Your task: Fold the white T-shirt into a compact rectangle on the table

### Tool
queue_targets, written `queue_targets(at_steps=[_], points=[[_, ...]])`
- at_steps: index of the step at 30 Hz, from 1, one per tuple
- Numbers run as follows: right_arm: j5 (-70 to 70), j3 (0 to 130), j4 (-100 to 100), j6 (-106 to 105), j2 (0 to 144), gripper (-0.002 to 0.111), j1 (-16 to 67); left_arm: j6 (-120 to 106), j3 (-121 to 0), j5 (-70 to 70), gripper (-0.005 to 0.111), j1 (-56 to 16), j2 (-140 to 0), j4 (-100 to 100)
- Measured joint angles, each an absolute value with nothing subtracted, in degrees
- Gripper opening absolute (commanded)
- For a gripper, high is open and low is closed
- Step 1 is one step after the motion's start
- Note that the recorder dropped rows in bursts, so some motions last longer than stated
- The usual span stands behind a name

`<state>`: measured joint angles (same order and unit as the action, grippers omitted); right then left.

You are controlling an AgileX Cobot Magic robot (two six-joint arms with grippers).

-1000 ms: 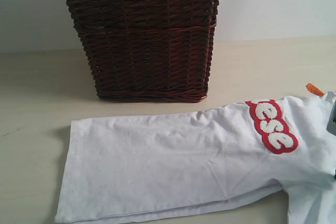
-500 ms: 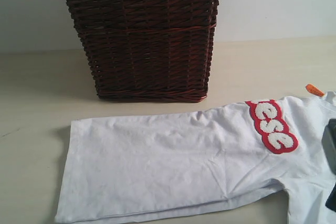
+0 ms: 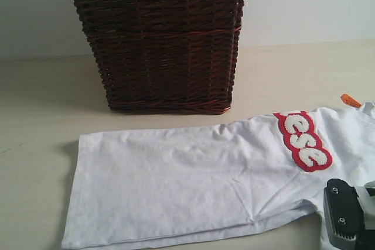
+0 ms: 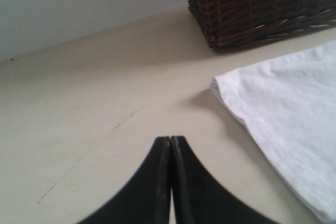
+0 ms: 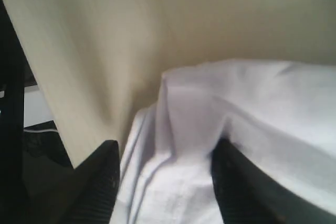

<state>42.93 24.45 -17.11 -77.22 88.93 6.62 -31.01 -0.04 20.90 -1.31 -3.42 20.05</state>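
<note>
Toward five o'clock in the exterior view, the right gripper (image 5: pixel 167 145) is now seen lower than a second ago. Its jaws are parted around a ridge of the white T-shirt (image 3: pixel 193 180), which is straddled, not pinched. The shirt is laid long and flat on the table (image 3: pixel 41 115) from seven to four o'clock, below the wicker basket (image 3: pixel 158 39). The left gripper (image 4: pixel 170 141) is closed on nothing off the shirt's nine-o'clock edge. A grasp is suggested, and more folds are judged necessary.

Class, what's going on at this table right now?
A two-armed robot is folding the white T-shirt, which lies on the table in front of a wicker basket. The right gripper is open around a bunched ridge of cloth near the sleeve. The left gripper is shut and empty beside the hem corner.
</note>
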Motion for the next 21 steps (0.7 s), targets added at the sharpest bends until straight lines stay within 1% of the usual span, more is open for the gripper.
queue_targets(at_steps=[2,6,9,10,16,21], points=[[43.8,25.4,-16.3,-75.3,90.3,0.042,6.6,-31.0,0.0,20.9,0.002,-1.3,-3.4,20.0],[43.7,26.8,-14.4,-72.3,92.3,0.015,6.6,-31.0,0.0,20.9,0.002,-1.3,-3.4,20.0],[42.4,26.9,-13.0,-71.4,92.7,0.002,6.6,-31.0,0.0,20.9,0.002,-1.3,-3.4,20.0],[42.3,27.0,-12.8,-71.1,92.7,0.0,6.6,-31.0,0.0,20.9,0.002,-1.3,-3.4,20.0],[42.6,27.4,-11.4,-67.2,92.8,0.0,7.0,-31.0,0.0,20.9,0.002,-1.3,-3.4,20.0],[47.8,28.0,-6.7,-64.8,92.2,0.0,7.1,-31.0,0.0,20.9,0.002,-1.3,-3.4,20.0]])
